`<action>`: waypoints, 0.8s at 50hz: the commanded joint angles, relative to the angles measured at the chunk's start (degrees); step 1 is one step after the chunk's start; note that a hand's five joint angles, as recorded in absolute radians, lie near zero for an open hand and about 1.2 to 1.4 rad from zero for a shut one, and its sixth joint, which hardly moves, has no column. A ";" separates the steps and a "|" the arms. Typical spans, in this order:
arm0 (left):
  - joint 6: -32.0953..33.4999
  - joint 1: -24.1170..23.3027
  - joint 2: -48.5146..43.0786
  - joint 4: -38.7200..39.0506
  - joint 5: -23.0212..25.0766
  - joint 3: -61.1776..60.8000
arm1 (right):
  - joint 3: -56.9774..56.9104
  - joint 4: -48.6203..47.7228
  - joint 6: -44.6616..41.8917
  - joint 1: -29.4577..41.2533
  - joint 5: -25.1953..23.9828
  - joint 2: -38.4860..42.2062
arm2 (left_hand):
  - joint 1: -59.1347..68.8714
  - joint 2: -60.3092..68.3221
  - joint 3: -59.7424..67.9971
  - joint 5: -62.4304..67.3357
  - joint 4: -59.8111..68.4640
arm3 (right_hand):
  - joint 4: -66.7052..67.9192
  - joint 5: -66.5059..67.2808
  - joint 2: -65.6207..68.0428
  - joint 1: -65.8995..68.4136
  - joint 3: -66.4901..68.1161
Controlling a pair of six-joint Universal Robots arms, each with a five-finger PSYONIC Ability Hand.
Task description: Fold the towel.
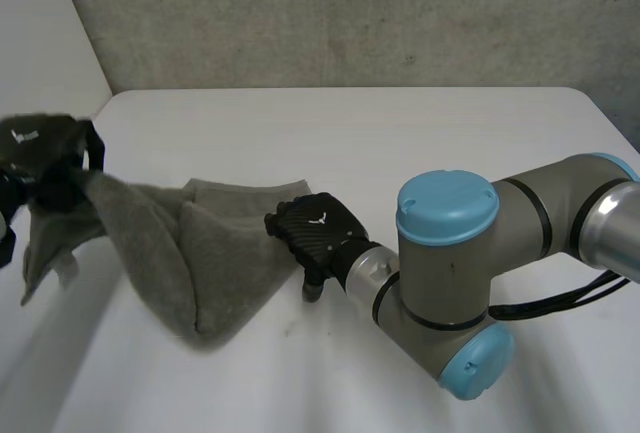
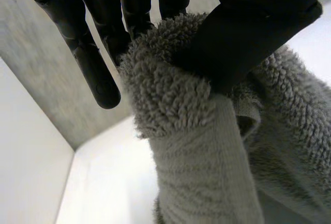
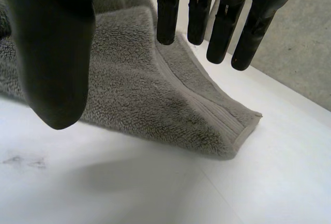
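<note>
Black against grey terry, the left hand [image 2: 248,32] is pinching the towel [image 2: 207,172]. Its thumb squeezes a bunched bit of the cloth's edge against the fingers behind it. Seen from the head camera, that hand is up off the white table [image 1: 400,133] at the far left. The cloth slopes down from it in a taut band to the part lying flat near the middle, and a loose flap hangs below the hand.

The right hand [image 3: 51,53] holds nothing. Its fingers are straight and side by side, its thumb is set well apart, and it is poised at the towel's opposite, right-hand edge, just by a hemmed corner. I can't tell whether the fingertips actually rest on the cloth or hover just over it.

So the towel runs lengthwise across the table between the two hands, high at the left end and flat at the right. The part on the table already looks doubled over, with a ridge running down its middle. To my eye, the fold depends on carrying the raised left end across towards the right hand's side. The left hand is the one with a grip to do that. The right hand is the nearer one to steady the edge lying on the table.
</note>
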 commanded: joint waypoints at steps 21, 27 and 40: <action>-11.62 -5.31 6.23 -9.17 -0.03 9.62 | -17.86 8.30 14.95 5.78 0.50 15.10 | 12.20 10.35 10.40 10.93 10.31 | 10.38 12.26 9.62 9.52 9.53; -12.41 -4.96 5.96 -8.99 -0.03 9.45 | -18.56 7.25 15.83 6.22 3.30 15.01 | 12.20 10.35 10.40 10.93 10.31 | 57.69 59.57 56.93 56.83 56.84; -13.81 -4.43 5.26 -8.90 -0.03 9.89 | -17.95 7.86 15.74 3.41 3.84 12.72 | 12.20 10.35 10.40 10.93 10.31 | -9.97 -8.09 -10.73 -10.83 -10.82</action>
